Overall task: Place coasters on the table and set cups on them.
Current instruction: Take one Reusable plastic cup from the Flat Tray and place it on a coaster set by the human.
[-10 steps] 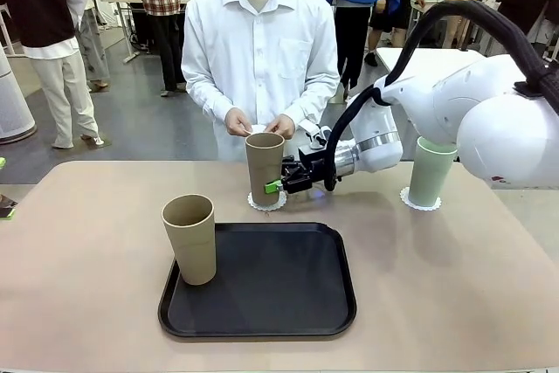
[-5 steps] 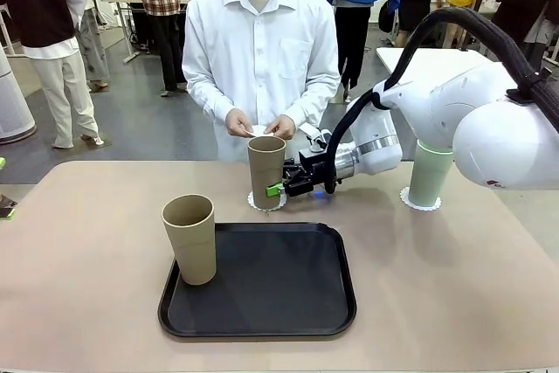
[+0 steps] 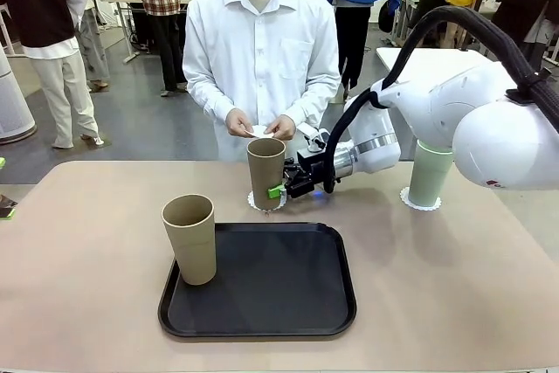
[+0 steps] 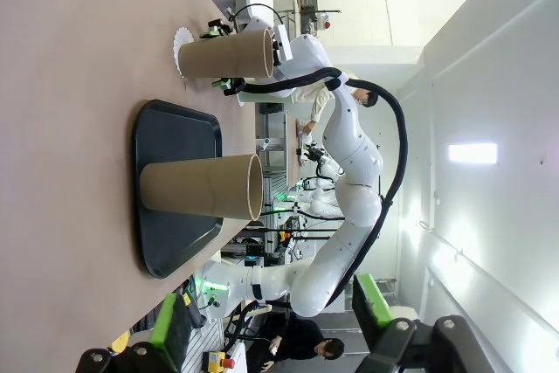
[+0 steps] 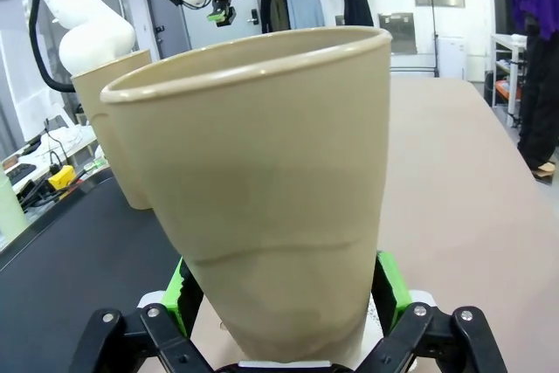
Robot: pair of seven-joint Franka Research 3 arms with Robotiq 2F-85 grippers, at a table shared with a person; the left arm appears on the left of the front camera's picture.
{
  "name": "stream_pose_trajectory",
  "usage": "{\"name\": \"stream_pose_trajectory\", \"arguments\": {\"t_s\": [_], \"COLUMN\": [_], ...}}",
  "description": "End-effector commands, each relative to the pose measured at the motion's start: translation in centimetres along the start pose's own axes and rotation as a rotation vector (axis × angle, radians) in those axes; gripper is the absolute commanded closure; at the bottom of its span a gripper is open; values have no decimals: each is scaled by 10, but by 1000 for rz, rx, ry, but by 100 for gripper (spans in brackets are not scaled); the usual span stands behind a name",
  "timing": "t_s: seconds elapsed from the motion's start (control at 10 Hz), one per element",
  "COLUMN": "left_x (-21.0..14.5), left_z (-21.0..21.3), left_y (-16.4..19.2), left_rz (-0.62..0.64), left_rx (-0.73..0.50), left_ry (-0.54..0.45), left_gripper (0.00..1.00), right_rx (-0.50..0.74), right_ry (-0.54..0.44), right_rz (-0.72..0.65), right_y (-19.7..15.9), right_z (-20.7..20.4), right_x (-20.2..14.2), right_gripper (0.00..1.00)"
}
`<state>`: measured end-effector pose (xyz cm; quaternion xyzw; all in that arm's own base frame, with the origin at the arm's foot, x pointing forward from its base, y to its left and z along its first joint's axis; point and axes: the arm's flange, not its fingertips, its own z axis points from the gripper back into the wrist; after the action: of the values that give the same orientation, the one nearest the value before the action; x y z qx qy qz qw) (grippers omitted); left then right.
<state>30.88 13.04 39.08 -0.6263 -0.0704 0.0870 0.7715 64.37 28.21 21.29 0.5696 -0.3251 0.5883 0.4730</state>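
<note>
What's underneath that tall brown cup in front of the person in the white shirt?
A small white lacy paper doily lies under the tall tan-brown matte cup. Only its scalloped edge peeks out around the base; the cup covers its middle.

White, glossy and round-jointed, the right robot arm (image 3: 454, 107) carries a thick black cable (image 3: 458, 13) arching over its shoulder, a silver band (image 3: 377, 141) at the wrist and a black right gripper (image 5: 284, 299) with green pads (image 5: 390, 288), opposite a person (image 3: 259, 41) in a white long-sleeved collared shirt (image 3: 236, 63) with a chest pocket
</note>
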Motion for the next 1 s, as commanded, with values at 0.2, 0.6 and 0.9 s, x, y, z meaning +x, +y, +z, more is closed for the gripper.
{"name": "stream_pose_trajectory", "arguments": {"t_s": [0.2, 0.6, 0.9], "left_x": [0, 0, 0], "left_z": [1, 1, 1], "left_y": [-1, -1, -1], "left_rz": [-8, -8, -8], "left_rx": [-15, -15, -15], "left_ry": [-5, -5, -5], "left_gripper": [0, 0, 0], "right_rx": [61, 42, 31], "right_ry": [66, 82, 100], "right_rz": [13, 11, 5], "right_y": [-5, -11, -14], "right_z": [5, 10, 14], "right_x": [16, 16, 15], "right_gripper": [0, 0, 0]}}
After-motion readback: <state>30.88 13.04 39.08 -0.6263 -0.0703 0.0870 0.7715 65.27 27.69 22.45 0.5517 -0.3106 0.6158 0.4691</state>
